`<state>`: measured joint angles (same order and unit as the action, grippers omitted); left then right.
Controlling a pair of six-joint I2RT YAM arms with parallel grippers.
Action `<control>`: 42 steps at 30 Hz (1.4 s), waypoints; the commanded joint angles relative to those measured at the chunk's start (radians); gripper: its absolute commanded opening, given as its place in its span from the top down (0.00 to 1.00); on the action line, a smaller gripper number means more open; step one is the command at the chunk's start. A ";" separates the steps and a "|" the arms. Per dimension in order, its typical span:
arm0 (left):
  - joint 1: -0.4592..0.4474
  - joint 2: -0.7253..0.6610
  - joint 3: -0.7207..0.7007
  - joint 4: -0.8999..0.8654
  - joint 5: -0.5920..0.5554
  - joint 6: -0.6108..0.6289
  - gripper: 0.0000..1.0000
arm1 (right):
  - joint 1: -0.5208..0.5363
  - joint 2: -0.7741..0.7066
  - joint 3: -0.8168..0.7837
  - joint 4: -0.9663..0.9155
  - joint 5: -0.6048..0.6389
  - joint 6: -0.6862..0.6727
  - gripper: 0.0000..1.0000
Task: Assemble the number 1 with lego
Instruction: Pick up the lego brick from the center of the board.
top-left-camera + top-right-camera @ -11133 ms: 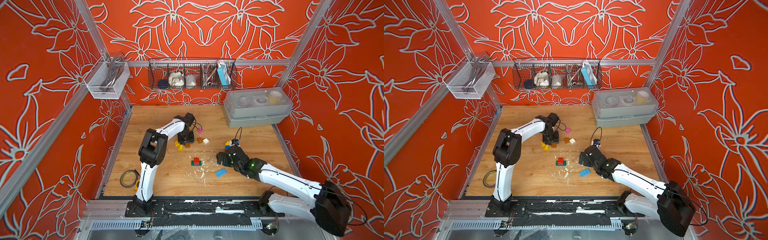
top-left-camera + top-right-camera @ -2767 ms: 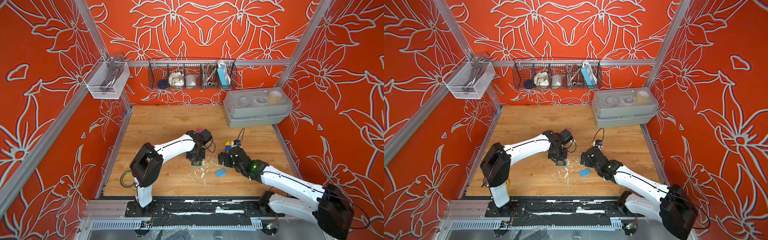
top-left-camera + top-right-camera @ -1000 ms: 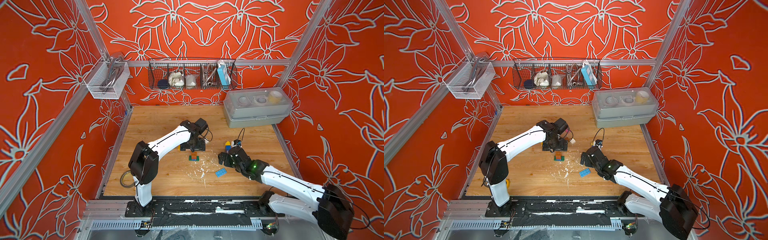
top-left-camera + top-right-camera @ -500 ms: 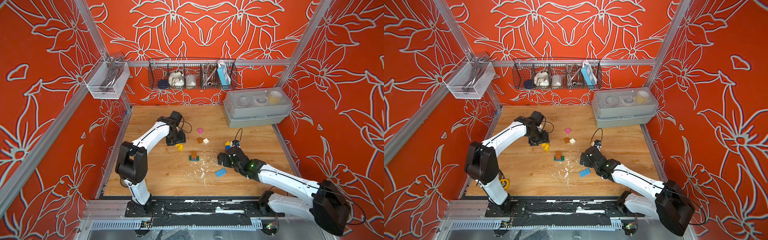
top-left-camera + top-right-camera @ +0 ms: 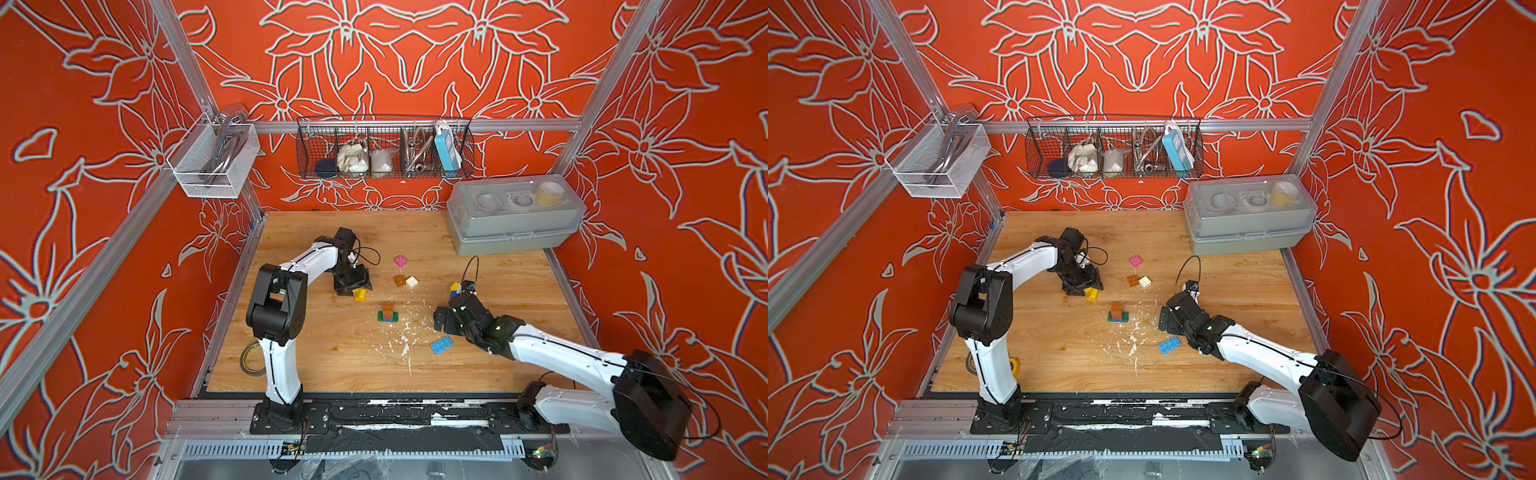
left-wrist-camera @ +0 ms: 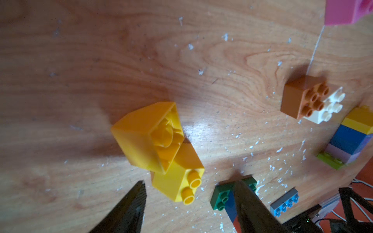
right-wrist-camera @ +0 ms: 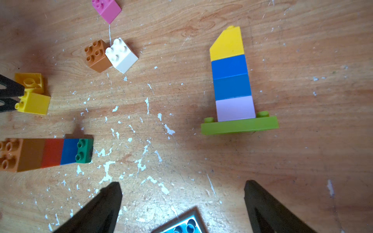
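Note:
My left gripper (image 6: 189,182) is open and low over the table (image 5: 324,357), its fingertips on either side of the near end of a yellow lego brick (image 6: 177,177) lying on its side, with gaps on both sides. A second yellow brick (image 6: 147,137) leans on it, hollow side showing. In both top views that gripper (image 5: 354,285) (image 5: 1084,286) is at the yellow bricks (image 5: 360,294). A brown-red-blue stack on a green plate (image 5: 388,312) (image 7: 46,153) stands mid-table. My right gripper (image 7: 182,183) is open above a light blue plate (image 7: 179,224) (image 5: 441,345).
A tower of yellow, blue and lilac bricks on a lime plate (image 7: 232,80) stands beyond the right gripper. Brown (image 5: 400,281), white (image 5: 412,281) and pink (image 5: 400,261) bricks lie loose. A grey lidded box (image 5: 513,224) sits back right, a tape roll (image 5: 252,359) front left.
My left arm has swung away from the brown-topped stack to the yellow bricks at the left, and its jaws have since widened. The right arm has stayed put.

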<state>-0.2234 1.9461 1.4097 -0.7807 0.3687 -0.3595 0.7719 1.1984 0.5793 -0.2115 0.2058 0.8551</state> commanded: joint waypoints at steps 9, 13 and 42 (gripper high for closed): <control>-0.014 0.027 -0.002 -0.036 -0.002 0.019 0.31 | -0.010 0.001 0.024 -0.011 0.003 -0.010 0.00; -0.036 0.024 -0.001 -0.053 -0.016 0.030 0.30 | -0.012 0.000 0.023 -0.011 0.001 -0.011 0.00; -0.132 0.033 0.062 -0.115 -0.295 -0.219 0.26 | -0.013 -0.022 0.001 0.006 0.002 -0.013 0.00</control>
<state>-0.3408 1.9560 1.4319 -0.8810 0.1036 -0.5480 0.7635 1.1900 0.5831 -0.2089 0.2039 0.8509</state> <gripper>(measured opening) 0.738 0.998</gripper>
